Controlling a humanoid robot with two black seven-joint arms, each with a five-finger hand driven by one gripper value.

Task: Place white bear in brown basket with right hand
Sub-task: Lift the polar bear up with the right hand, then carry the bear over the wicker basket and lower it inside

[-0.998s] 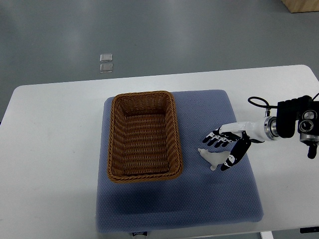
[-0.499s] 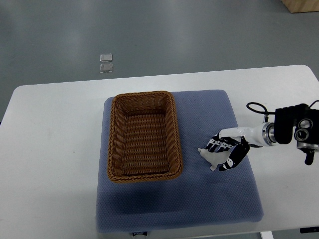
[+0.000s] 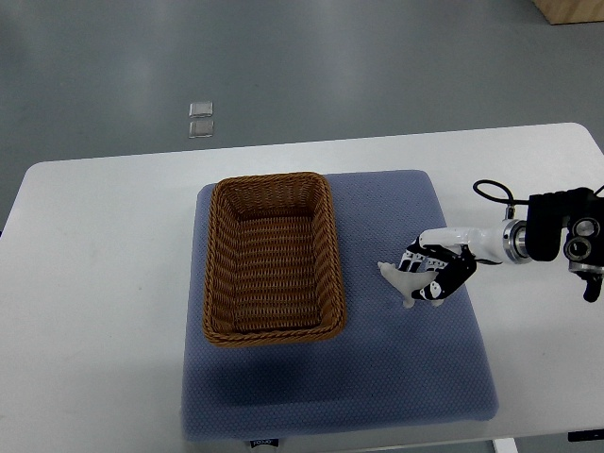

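The white bear is a small pale toy over the blue mat, just right of the basket. My right hand reaches in from the right edge and its black and white fingers are curled around the toy, which sticks out to the left of them. The brown wicker basket stands empty on the left half of the mat, about a hand's width left of the toy. The left arm does not show.
A blue padded mat covers the middle of the white table. A black cable loops above my right wrist. Two small clear squares lie on the grey floor beyond the table.
The right hand came down on the bear with spread fingers, then closed around it. The hand and toy now sit slightly higher and further right than before.
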